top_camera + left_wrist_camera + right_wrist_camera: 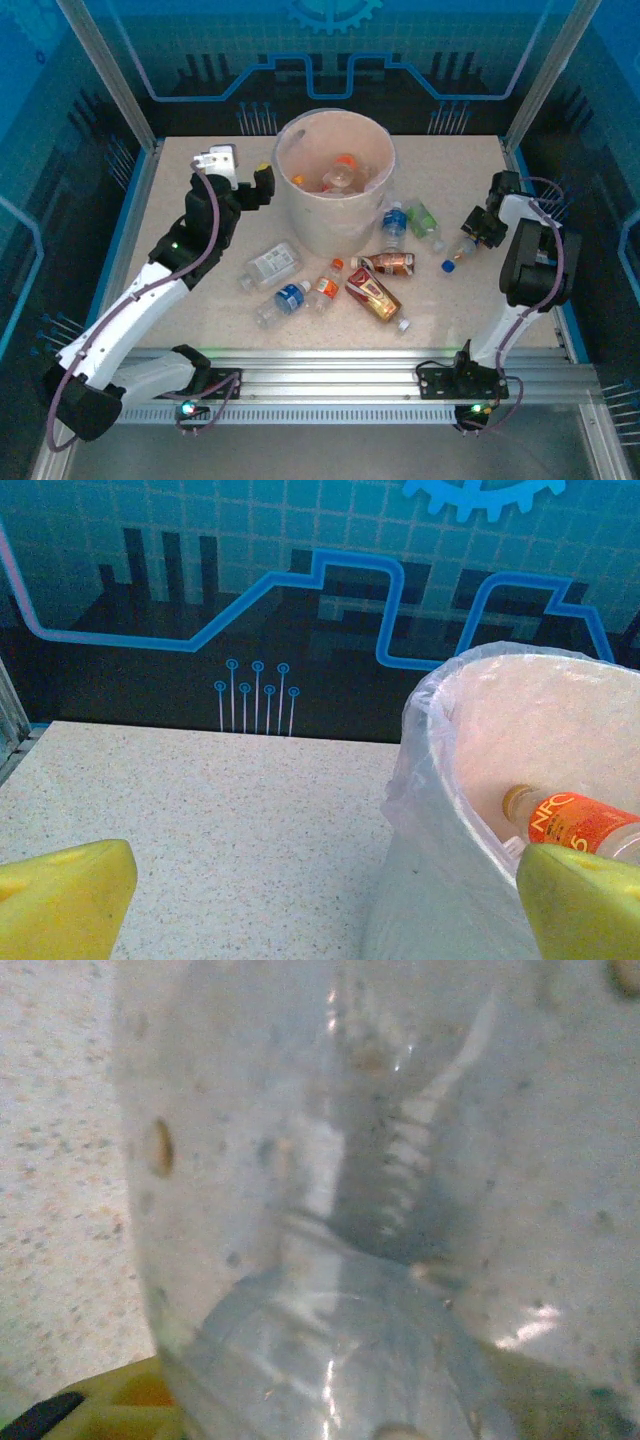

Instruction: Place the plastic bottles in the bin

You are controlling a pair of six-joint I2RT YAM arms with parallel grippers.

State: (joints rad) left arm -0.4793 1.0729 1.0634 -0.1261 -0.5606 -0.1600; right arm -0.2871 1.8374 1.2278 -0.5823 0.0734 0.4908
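Note:
The bin (335, 180), a big white bucket with a bag liner, stands at mid-table with bottles inside; in the left wrist view the bin (470, 810) holds an orange-labelled bottle (575, 820). My left gripper (262, 185) hangs open and empty beside its left rim, yellow fingertips (60, 895) wide apart. My right gripper (480, 228) is shut on a clear blue-capped bottle (460, 253) low over the table; that bottle (350, 1210) sits tight between the yellow fingers (110, 1405). Loose on the table lie white-label (272, 265), blue-label (283, 298), orange (325, 287), brown (385, 264), red (372, 295), blue (393, 225) and green (423, 220) bottles.
The speckled table (200, 330) is fenced by metal frame posts and blue printed panels (200, 580). The loose bottles cluster in front of and right of the bin. A rail (330, 385) with both arm bases runs along the near edge.

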